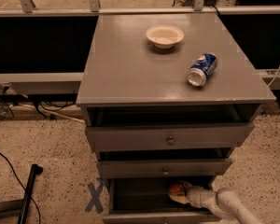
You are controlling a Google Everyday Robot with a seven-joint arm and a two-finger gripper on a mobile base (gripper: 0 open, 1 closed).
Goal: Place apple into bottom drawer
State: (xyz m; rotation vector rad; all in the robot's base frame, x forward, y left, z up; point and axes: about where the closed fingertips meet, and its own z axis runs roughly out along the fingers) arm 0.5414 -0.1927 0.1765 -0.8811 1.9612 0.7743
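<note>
Reaching in low from lower right, white arm [226,205] slanted up-left into open bottom drawer [140,196]; gripper [186,193] inside its dark right part; apple [175,189] touching gripper's tip, just left; held or loose, cannot tell; soda can [202,69] well above.

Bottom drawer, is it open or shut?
Open: the bottom drawer is pulled out, its dark inside showing, with the apple and the pincer inside it.

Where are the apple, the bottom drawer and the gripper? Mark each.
apple [174,188], camera view: its red-orange top.
bottom drawer [135,196], camera view: bare dark floor, left part.
gripper [185,196], camera view: pale tip next to the apple, inside the bottom drawer.
</note>
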